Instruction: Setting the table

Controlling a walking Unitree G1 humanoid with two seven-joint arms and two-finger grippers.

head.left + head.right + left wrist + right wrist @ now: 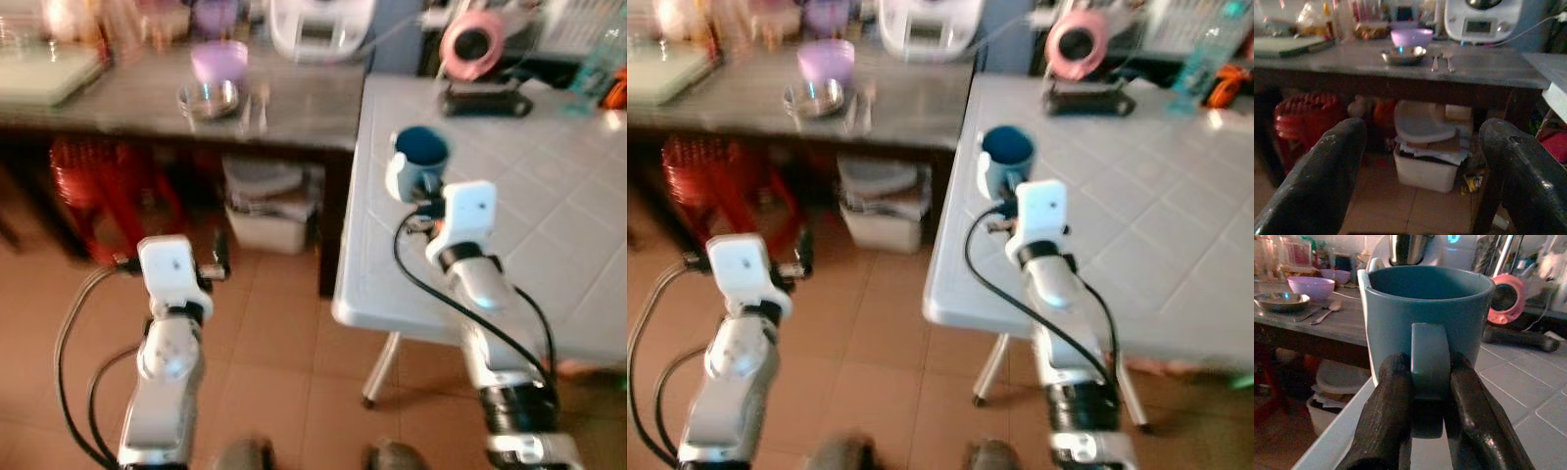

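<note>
A blue mug [421,159] is held upright above the left edge of the white tiled table [549,225]. My right gripper [1429,396] is shut on the mug's handle [1428,363], one finger on each side. My left gripper [1422,161] hangs open over the floor, left of the table, with nothing between its fingers [1327,166]. On the grey counter [294,103] behind sit a purple bowl [218,61], a metal dish [208,98] and a spoon and fork [1442,61].
A pink tape dispenser [475,49] and a white appliance [321,24] stand at the back. Under the counter are a red stool [98,186] and a white bin [266,211] of papers. Tiled floor [274,372] lies between my arms.
</note>
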